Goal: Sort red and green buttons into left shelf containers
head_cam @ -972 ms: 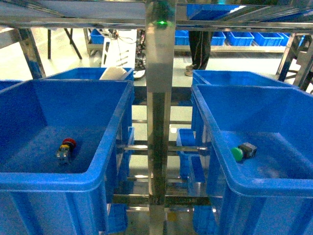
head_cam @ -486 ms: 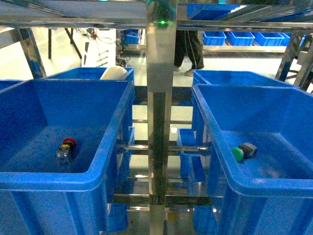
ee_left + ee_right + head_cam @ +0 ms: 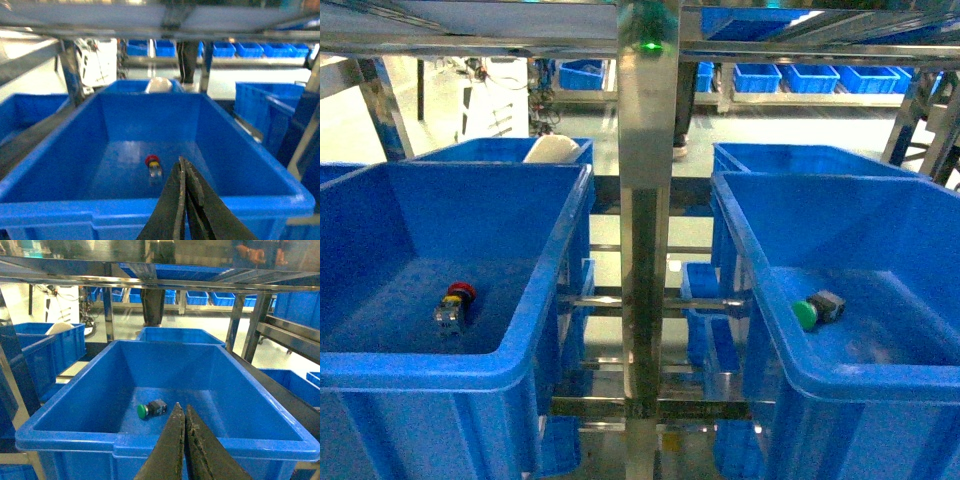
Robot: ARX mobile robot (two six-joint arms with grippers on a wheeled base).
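Blue smooth plastic bins [image 3: 535,300] are holding the mushroom-capped red button [image 3: 454,300] & green button [image 3: 817,310]; both claws, left claw [image 3: 182,167] & right claw [image 3: 181,412], are pinching closed, empty.

- Red button [image 3: 454,303]: small push-button with a round red mushroom cap on a dark base with yellow and blue bits, lying on its side on the floor of the left blue bin [image 3: 535,300].
- Green button [image 3: 817,309]: round green cap, dark blocky base, lying on its side in the right blue bin [image 3: 750,290], near its left wall.
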